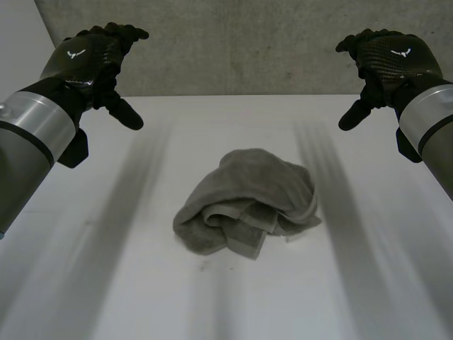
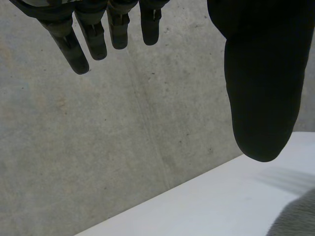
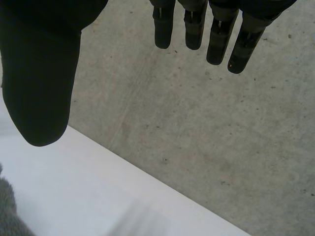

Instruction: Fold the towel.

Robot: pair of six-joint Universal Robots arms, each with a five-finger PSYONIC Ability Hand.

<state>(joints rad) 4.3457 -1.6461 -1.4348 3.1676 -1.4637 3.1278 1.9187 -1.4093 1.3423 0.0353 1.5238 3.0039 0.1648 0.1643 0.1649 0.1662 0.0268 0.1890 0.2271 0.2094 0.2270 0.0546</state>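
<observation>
Head view has the grey towel [image 1: 244,202] lying in a crumpled heap on the white table [image 1: 368,290], below and between the two raised hands and well apart from both. The left hand [image 1: 92,60] hangs in the air with its fingers loosely extended and the thumb held away from them, holding nothing. The right hand [image 1: 386,60] mirrors it, relaxed and empty too. Both fingertips point toward the concrete wall [image 1: 233,42] beyond the table.

From where I stand, the trouble lies in the heap itself. Its layers are tucked over one another and I cannot pick out a clean corner. If either hand comes down and pinches a bunched fold instead of an edge, I expect the whole lump to lift together rather than spread. If the two hands pull on the same layer, the towel may twist tighter or slide across the smooth table.
</observation>
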